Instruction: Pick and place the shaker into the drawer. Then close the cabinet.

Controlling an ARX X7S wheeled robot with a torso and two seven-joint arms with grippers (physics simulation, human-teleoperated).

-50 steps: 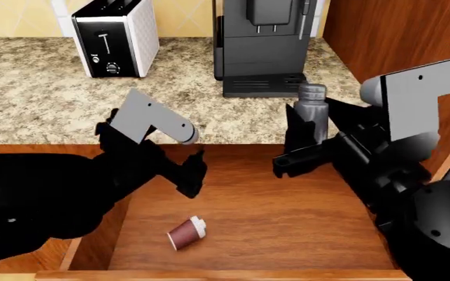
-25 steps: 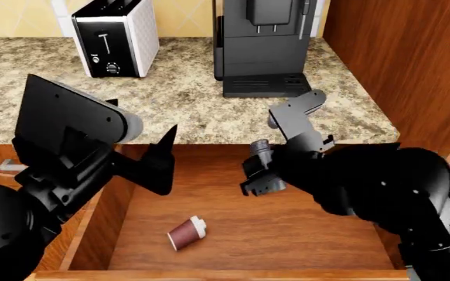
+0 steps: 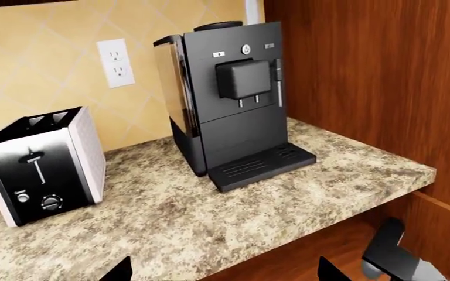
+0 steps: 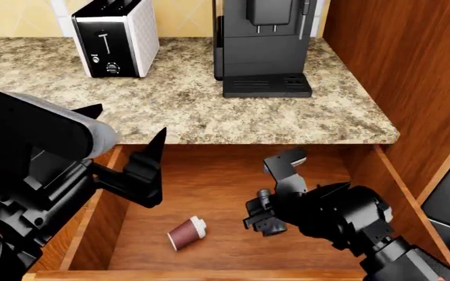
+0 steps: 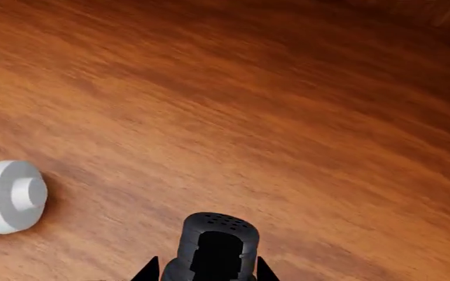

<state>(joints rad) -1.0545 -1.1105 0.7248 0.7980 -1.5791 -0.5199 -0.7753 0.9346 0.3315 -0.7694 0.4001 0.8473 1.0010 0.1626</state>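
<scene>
The dark grey shaker [image 5: 209,225] shows its perforated cap toward the right wrist camera, and my right gripper [image 5: 204,270] is shut on its body. In the head view my right gripper [image 4: 262,218] hangs low inside the open drawer [image 4: 217,190], just above its wood-grain floor [image 5: 287,117]; there the shaker is mostly hidden by the gripper. My left gripper [image 4: 129,120] is up over the drawer's left side. In the left wrist view my left gripper [image 3: 223,272] stands wide open with nothing between its fingers. The cabinet front is hidden by my arms.
A small maroon cup [image 4: 186,232] with a pale end [image 5: 6,196] lies on its side on the drawer floor, left of the shaker. On the granite counter [image 4: 209,111] stand a toaster [image 4: 115,41] and a coffee machine [image 4: 260,47]. A tall wood panel [image 4: 412,70] rises at the right.
My right gripper has carried the shaker from above the counter's edge down into the drawer, near its floor. The left arm has drawn back to the left and risen.
</scene>
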